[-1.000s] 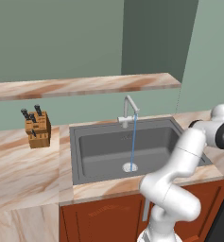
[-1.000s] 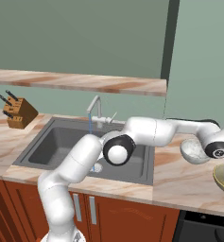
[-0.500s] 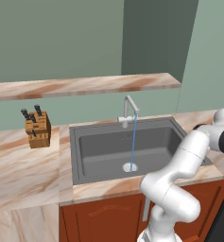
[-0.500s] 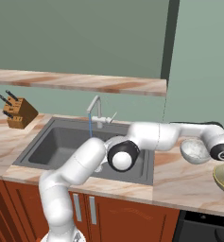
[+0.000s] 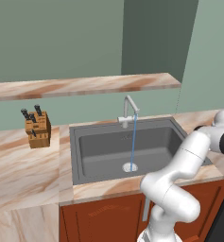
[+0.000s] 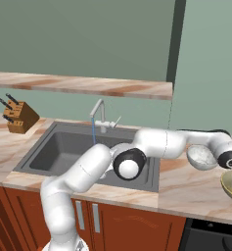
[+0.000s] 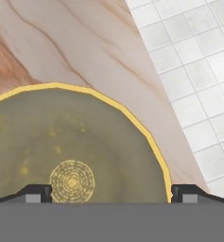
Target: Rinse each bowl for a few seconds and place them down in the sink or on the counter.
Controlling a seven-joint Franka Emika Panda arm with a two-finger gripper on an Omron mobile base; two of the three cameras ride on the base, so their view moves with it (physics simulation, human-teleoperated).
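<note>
Here, the gripper (image 7: 111,193) hangs with its jaws spread wide and empty directly above the olive-gold bowl (image 7: 71,151), whose rim falls between the two fingertips. The bowl rests on the counter (image 6: 186,188), right of the sink (image 6: 63,152), beside the grey bowl (image 6: 201,156).

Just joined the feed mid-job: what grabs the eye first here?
A thin blue stream runs from the faucet into the dark sink. The arm stretches right over the counter, its open gripper right above the olive-gold bowl, with a pale grey bowl beside.
</note>
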